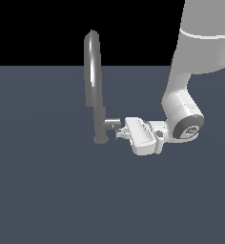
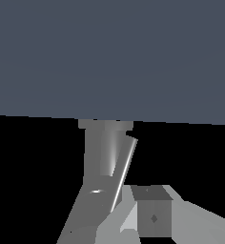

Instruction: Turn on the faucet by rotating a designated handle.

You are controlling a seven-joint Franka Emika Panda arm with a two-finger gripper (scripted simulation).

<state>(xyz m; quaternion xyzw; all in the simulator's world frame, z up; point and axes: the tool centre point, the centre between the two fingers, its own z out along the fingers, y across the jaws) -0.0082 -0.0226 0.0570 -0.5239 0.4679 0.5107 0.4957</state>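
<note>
So the faucet (image 1: pixel 96 90) stands upright on the dark bench (image 1: pixel 47 190), tall arched spout on a short base, and the bit that matters is the stubby handle (image 1: pixel 112 124) sticking out sideways from low on its column, toward the exterior view's right. The gripper (image 1: pixel 120 130) has its tips right up against the free end of that handle, with the hand lying nearly level so it meets the stub end-on rather than from above, which makes sense to me: a side lever like this gets swung about the faucet's column, so you'd want contact out at the tip where the leverage is best. One finger (image 1: pixel 121 135) sits just under the handle's end, touching it or as good as. As for the jaws, honestly I cannot tell whether they're spread, pressed together, or pinching the stub; the exterior view is too small there, and the wrist view only shows one finger (image 2: pixel 152 214) close beside the faucet's body (image 2: pixel 105 152) without a clear gap. Whether the handle is already rotated I can't judge either, nothing marks its on position and no water shows. The rest of the arm (image 1: pixel 190 71) rises well off to the faucet's right side in the exterior view, clear of the spout.
</note>
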